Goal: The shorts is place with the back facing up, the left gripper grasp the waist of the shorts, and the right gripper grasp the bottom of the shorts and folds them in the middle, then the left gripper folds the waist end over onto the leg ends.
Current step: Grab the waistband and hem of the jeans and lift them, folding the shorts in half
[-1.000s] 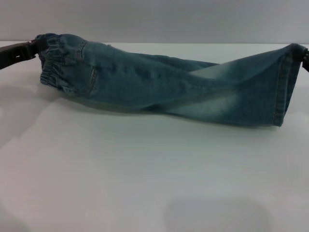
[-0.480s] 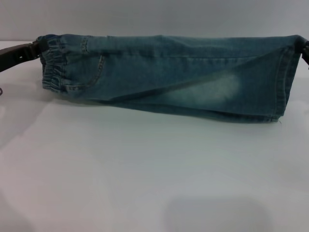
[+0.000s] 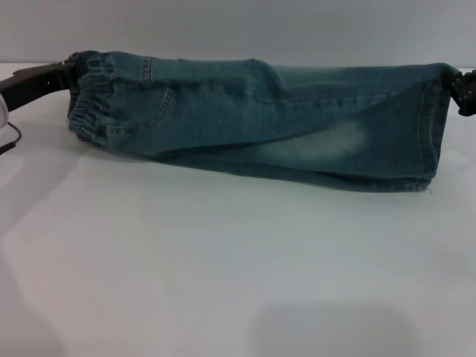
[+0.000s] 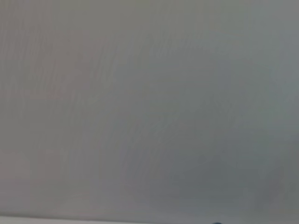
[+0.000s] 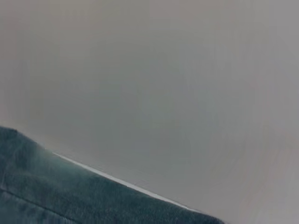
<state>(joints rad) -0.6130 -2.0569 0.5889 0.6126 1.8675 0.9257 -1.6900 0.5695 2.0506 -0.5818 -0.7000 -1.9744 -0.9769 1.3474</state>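
Observation:
The blue denim shorts (image 3: 253, 119) hang folded lengthwise, stretched between both grippers just above the white table (image 3: 223, 268). The ruffled elastic waist (image 3: 89, 100) is at the left end, where my left gripper (image 3: 65, 73) is shut on its top corner. At the right end are the straight stitched leg hems (image 3: 435, 126); my right gripper (image 3: 455, 80) is shut on their upper corner. The lower edge of the denim brushes or nearly meets the table. A strip of denim (image 5: 70, 196) shows in the right wrist view. The left wrist view shows only grey surface.
The white table extends in front of the shorts toward me. A grey wall (image 3: 297, 30) runs behind the table's far edge. A thin cable (image 3: 10, 137) loops at the far left by the left arm.
The twisted, sagging shorts were pulled taut and straight between the grippers. Since half a second ago, the garment's top corners have moved slightly toward each other, and a small crease has formed along the top.

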